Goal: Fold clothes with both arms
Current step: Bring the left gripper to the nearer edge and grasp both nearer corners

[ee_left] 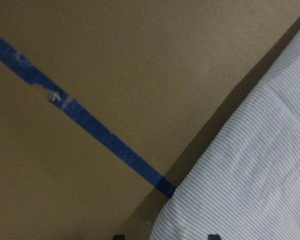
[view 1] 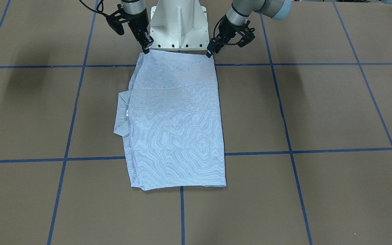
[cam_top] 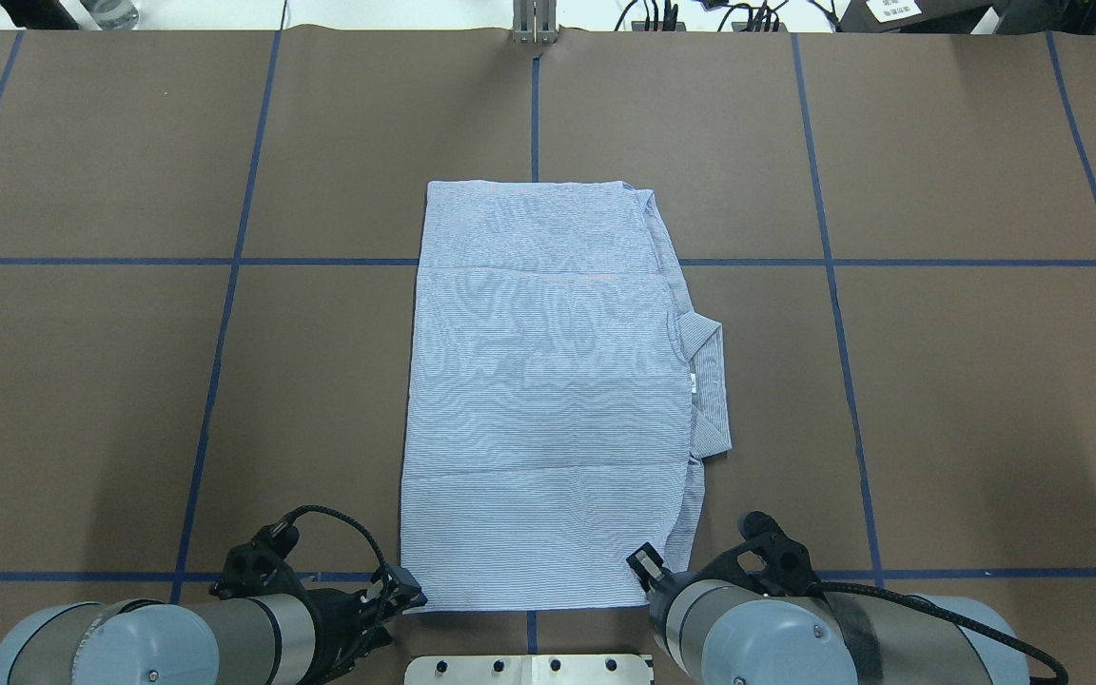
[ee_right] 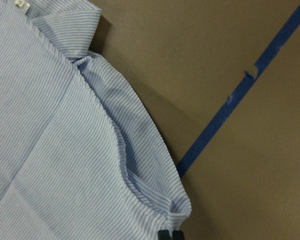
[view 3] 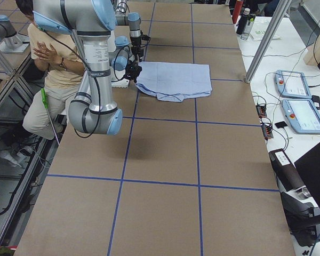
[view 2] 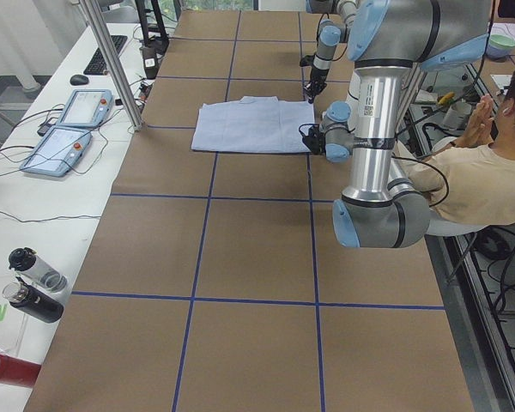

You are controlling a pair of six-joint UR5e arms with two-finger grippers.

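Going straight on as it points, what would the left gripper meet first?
Probably the shirt, at its near corner just ahead of the left gripper; the table lies right beneath.

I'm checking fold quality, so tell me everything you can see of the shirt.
The shirt is light blue, finely white-striped thin cloth, folded into a long flat rectangle on the brown table. Its collar, with a white neck label, sticks out on the robot's right. The left gripper straddles one near corner, jaws apart; the right gripper pinches the other.
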